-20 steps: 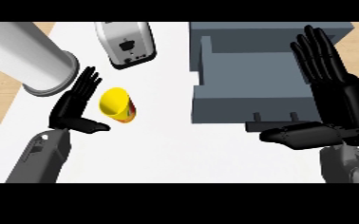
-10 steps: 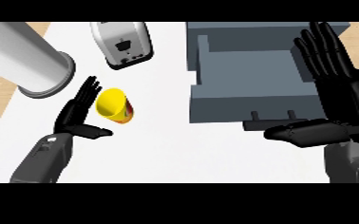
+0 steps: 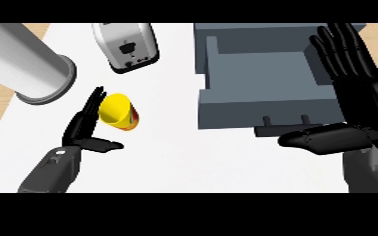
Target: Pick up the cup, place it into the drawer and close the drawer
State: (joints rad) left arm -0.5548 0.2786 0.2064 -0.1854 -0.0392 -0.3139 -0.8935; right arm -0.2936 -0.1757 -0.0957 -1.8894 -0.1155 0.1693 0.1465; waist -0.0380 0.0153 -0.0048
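Head view: robot working at white counter (image 3: pixel 170 150).
Cup: yellow cup (image 3: pixel 118 111) standing upright at left, on the counter, well apart from the drawer.
Left hand: left hand (image 3: pixel 83 130) sitting just left of cup, fingers straight, thumb spread; not gripping.
Right hand: right hand (image 3: pixel 343 95) resting open at right.
Drawer: grey drawer (image 3: pixel 258 82) standing open.
Progress: nothing done; grasping, placing, closing all remaining.

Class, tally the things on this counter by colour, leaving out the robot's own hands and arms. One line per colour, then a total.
Yellow: 1, the cup
Silver: 2, the cylinder and the toaster
Grey: 1, the open drawer
Total: 4
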